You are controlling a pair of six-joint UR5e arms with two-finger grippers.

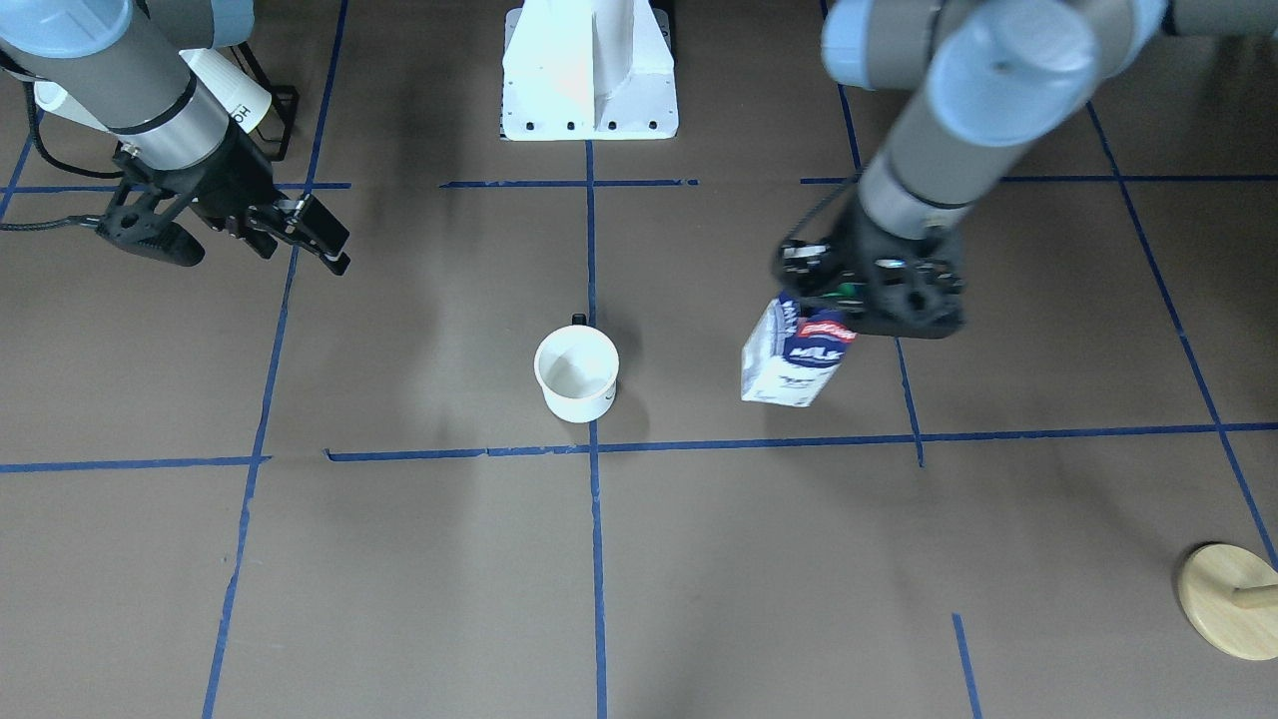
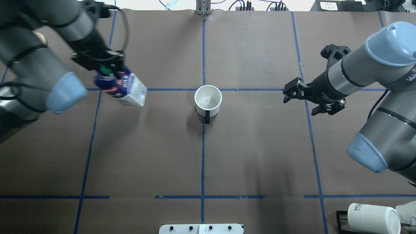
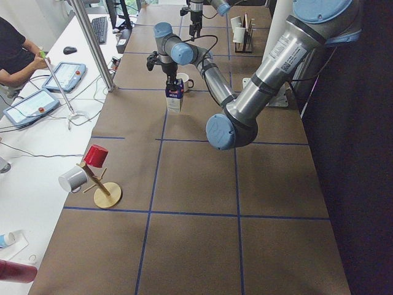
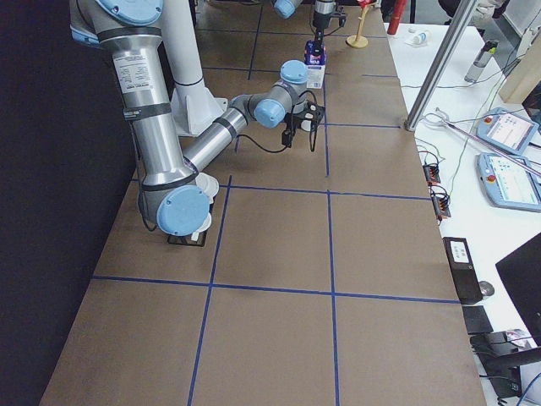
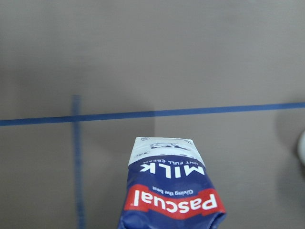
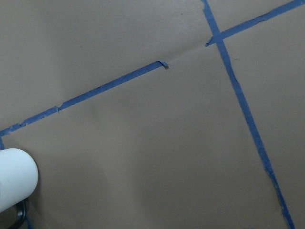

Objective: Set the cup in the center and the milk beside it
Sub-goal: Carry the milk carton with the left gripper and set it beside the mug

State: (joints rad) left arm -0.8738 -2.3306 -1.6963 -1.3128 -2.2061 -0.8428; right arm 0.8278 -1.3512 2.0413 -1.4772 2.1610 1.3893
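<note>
The white cup (image 2: 208, 98) stands upright at the center tape crossing (image 2: 203, 90), its dark handle toward the robot; it also shows in the front view (image 1: 576, 372). My left gripper (image 2: 110, 69) is shut on the top of the blue and white milk carton (image 2: 126, 90), well to the left of the cup. The carton (image 1: 794, 358) hangs tilted; its base is clear of the table. The left wrist view shows its "Pascual MILK" face (image 5: 174, 191). My right gripper (image 2: 290, 92) is open and empty, to the right of the cup.
A ribbed "HOME" mug (image 2: 370, 217) lies on a black rack at the near right corner. A wooden mug tree base (image 1: 1228, 599) stands at the far left side. The robot's white base plate (image 1: 589, 70) sits at the table's near edge.
</note>
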